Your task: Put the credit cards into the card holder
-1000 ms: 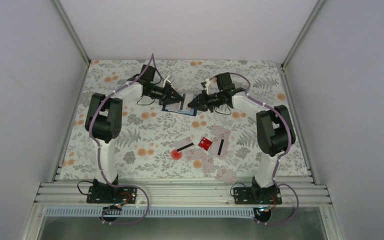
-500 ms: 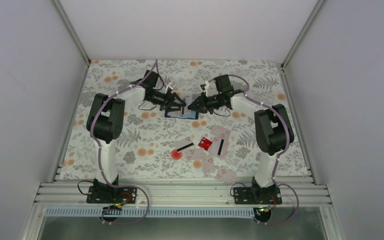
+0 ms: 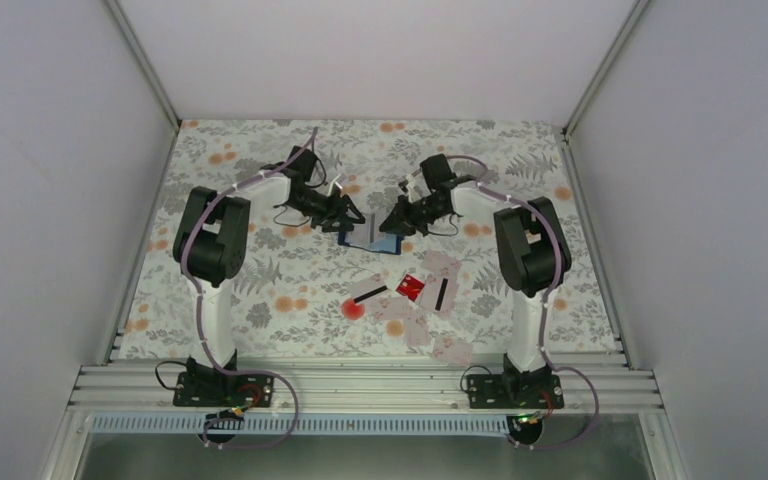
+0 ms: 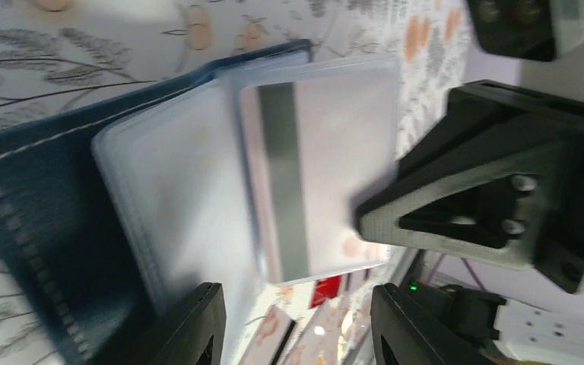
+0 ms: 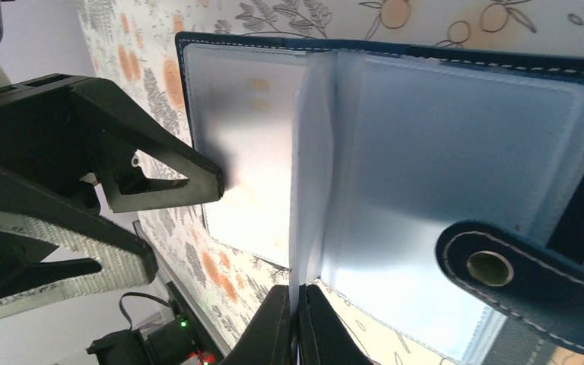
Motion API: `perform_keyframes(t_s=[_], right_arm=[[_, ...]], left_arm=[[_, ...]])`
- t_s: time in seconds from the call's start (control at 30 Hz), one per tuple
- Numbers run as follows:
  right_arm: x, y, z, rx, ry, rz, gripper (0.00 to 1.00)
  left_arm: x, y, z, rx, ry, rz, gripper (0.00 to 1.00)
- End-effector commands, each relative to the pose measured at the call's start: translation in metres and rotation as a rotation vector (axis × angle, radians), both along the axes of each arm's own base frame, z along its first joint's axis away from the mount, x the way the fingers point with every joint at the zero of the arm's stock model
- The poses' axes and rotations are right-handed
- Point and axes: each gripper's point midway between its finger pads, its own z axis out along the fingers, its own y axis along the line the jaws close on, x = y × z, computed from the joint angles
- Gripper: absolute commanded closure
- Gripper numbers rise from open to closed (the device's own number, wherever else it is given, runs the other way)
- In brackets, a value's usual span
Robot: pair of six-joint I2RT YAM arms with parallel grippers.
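Note:
The navy card holder [image 3: 370,239] lies open at the table's far middle, between both grippers. In the left wrist view its cover [image 4: 38,228] is at left, and a whitish card with a dark stripe [image 4: 312,175] sits in a clear pocket leaf. My left gripper [image 3: 351,221] [image 4: 296,296] is open, its jaws wide apart over the holder's left side. My right gripper [image 3: 392,223] [image 5: 298,295] is shut on one clear pocket leaf [image 5: 308,152] and holds it upright. The snap tab [image 5: 502,268] hangs at right. A red card [image 3: 412,286] and several pale cards, two striped [image 3: 368,294], lie nearer the front.
The flowered tablecloth [image 3: 260,300] covers the table. Grey walls stand on three sides, and an aluminium rail [image 3: 360,385] runs along the front by the arm bases. More pale cards [image 3: 452,348] lie near the front right.
Both grippers and the card holder have shifted toward the front, the holder also slightly right. The holder now stands more open, with a leaf pinched up by my right gripper.

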Motion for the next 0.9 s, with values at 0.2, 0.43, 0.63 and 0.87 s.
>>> perform_keyframes(t_s=[0.2, 0.43, 0.63, 0.87], right_arm=[[0.005, -0.004, -0.013, -0.212, -0.004, 0.025, 0.96], [-0.002, 0.0, -0.024, -0.35, 0.005, 0.049, 0.96], [-0.001, 0.003, -0.023, -0.463, -0.011, 0.047, 0.96], [0.001, 0.024, -0.01, -0.461, -0.042, 0.077, 0.83]], left_arm=[[0.017, 0.045, -0.002, 0.341, -0.175, 0.069, 0.5], [0.007, 0.07, -0.019, 0.465, -0.209, 0.089, 0.5], [-0.002, 0.076, -0.039, 0.498, -0.194, 0.069, 0.52], [-0.009, 0.076, -0.054, 0.488, -0.177, 0.049, 0.56]])
